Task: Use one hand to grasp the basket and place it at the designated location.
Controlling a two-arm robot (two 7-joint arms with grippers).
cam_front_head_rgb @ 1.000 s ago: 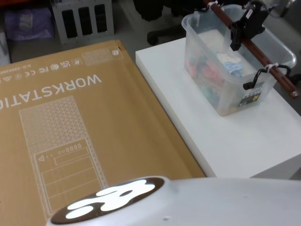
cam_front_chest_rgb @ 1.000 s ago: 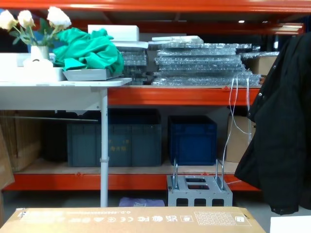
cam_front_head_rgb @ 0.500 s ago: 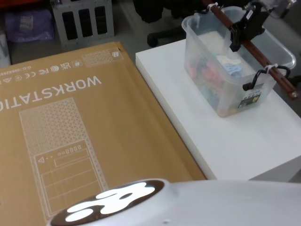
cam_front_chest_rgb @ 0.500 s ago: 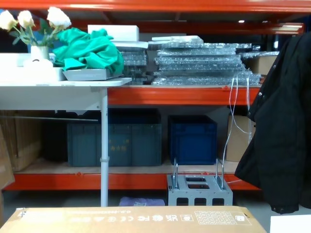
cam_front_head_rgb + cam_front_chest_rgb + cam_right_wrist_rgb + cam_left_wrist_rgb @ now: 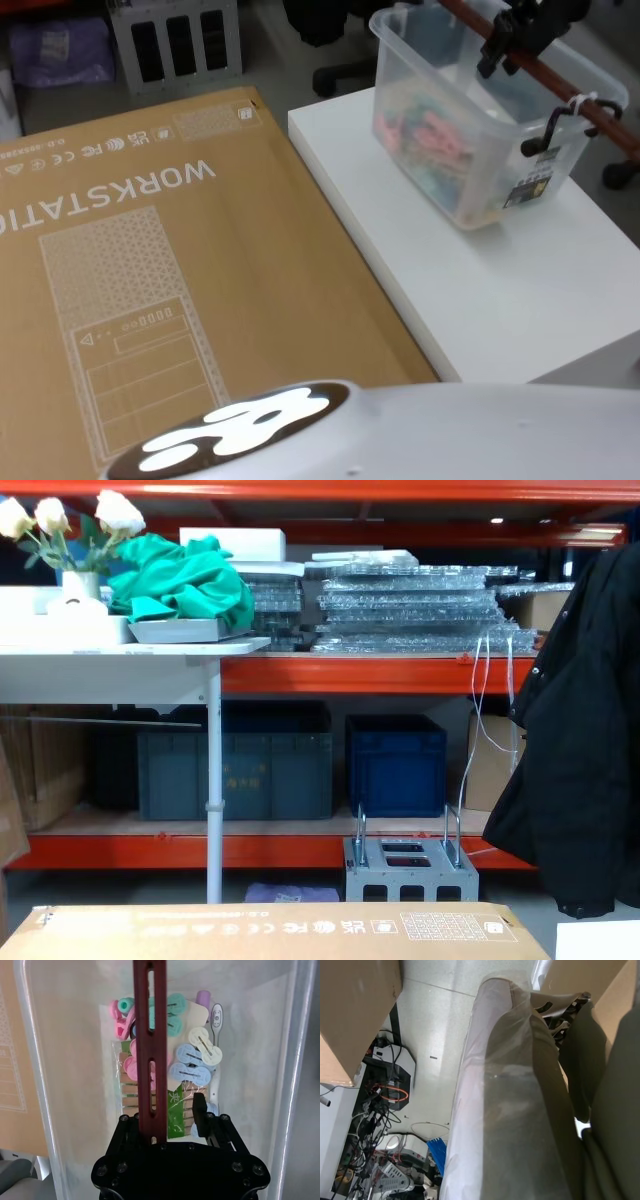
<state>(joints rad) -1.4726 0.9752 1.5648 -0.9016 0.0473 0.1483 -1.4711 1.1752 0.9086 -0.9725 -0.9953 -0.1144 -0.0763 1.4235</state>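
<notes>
Translucent clear plastic basket (image 5: pixel 470 120), reddish-brown bar handle (image 5: pixel 150 1055) being released by right gripper (image 5: pixel 172 1110); now raised, tilted, shifted rearward above white table (image 5: pixel 500 290). Release phase begun. Left gripper: shut, empty.

Looks like a storeroom or workshop. Orange racking (image 5: pixel 380 675) stacked with wrapped trays (image 5: pixel 420 610), blue crates (image 5: pixel 395 770) underneath. Cardboard carton (image 5: pixel 150 270) lying flat.
</notes>
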